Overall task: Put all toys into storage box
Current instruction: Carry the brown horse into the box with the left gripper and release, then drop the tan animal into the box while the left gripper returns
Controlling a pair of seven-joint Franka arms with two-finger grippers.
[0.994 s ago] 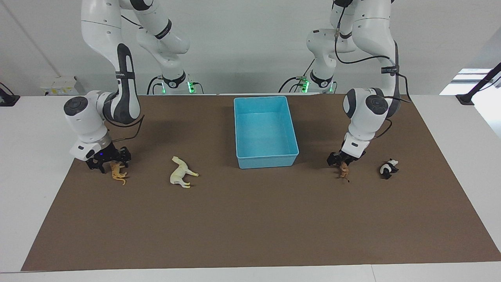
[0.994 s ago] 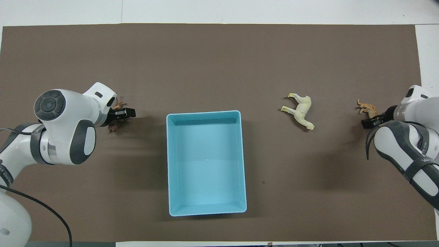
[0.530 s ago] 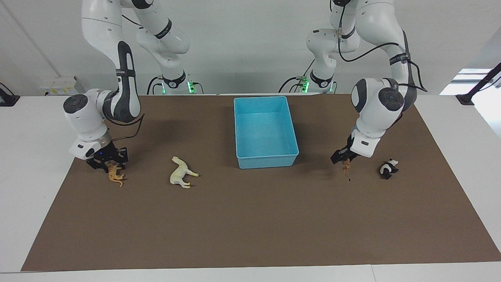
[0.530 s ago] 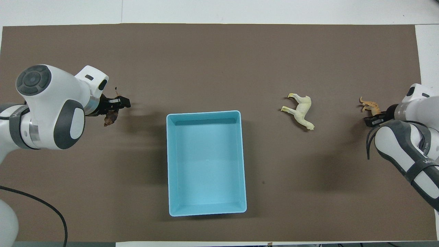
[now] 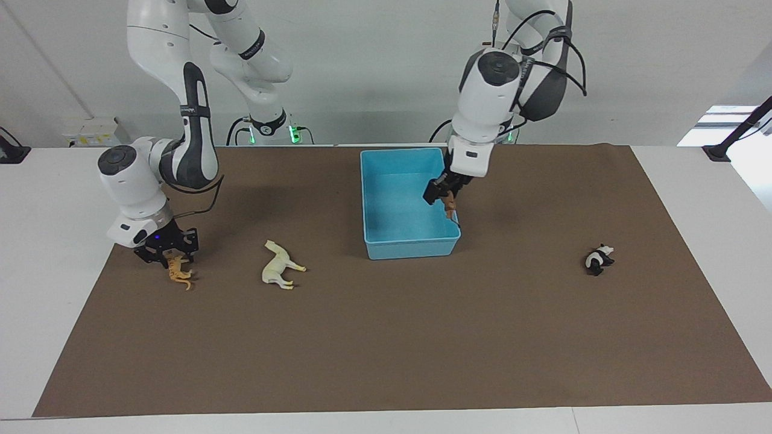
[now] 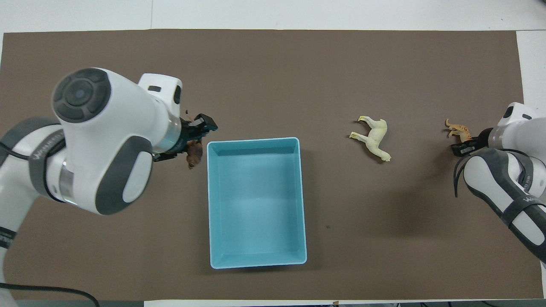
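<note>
The blue storage box (image 5: 409, 202) holds no toys, the left gripper (image 5: 442, 199) jaws pinch the brown animal (image 5: 450, 207) over its edge, and the right gripper (image 5: 166, 246) jaws pinch the tiger (image 5: 179, 272) on the surface.

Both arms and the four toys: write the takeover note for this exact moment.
Left gripper: shut on the brown animal, raised at the storage box wall on the left arm's end, not released.
Right gripper: low at the tiger on the mat; grip unclear.
Horse lies between tiger and box. Panda lies toward the left arm's end.
Done: nothing in the box.
Left: drop the brown animal in, then tiger, horse, panda.
</note>
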